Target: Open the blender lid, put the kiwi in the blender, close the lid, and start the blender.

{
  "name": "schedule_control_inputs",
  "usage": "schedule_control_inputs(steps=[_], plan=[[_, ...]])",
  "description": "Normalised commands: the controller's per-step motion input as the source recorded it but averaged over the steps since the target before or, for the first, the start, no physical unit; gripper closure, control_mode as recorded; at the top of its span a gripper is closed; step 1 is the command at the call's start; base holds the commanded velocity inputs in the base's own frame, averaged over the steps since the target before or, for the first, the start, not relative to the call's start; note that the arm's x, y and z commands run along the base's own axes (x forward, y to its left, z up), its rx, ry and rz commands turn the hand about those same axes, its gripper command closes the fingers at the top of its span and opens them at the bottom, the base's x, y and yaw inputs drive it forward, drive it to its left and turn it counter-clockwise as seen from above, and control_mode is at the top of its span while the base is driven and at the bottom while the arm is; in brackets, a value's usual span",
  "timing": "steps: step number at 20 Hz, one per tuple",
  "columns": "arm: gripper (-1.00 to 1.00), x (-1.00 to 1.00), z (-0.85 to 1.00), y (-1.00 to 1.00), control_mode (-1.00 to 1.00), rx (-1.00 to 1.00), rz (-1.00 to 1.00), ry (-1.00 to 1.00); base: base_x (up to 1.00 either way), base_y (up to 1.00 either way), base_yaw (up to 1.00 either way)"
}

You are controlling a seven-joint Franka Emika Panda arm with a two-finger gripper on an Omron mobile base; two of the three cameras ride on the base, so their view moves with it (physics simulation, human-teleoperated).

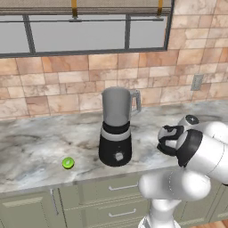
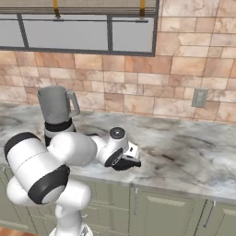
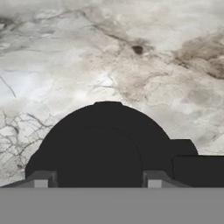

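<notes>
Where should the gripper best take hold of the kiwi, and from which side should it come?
Probably from straight above: the kiwi is small, round and low on the counter, with free space around it left of the blender, so fingers can close across its middle.

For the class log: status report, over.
Jaws astride blender lid on counter, grip unclear. Blender uncapped. Kiwi waiting left of it. Path clear.

Matt black blender lid (image 3: pixel 105 148), veined marble counter (image 3: pixel 65 57)

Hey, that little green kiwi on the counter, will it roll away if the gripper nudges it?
Probably yes: the kiwi looks round and sits loose on the smooth marble counter. It seems small and light, so a sideways nudge may send it toward the front edge.
</notes>
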Motion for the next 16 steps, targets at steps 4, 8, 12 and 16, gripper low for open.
schedule_control_inputs(steps=[4,8,12,16], plan=[[-1.0,0.0,0.07,0.0,-1.0,0.0,0.0,-0.01,0.0,0.0,0.0],[-1.0,0.0,0.36,0.0,-1.0,0.0,0.0,-0.04,0.0,0.0,0.0],[-1.0,-0.01,0.63,0.01,-1.0,0.0,0.0,-0.14,0.0,0.0,0.0],[-1.0,-0.28,0.74,0.07,-1.0,0.0,0.0,-0.19,0.0,0.0,0.0]])
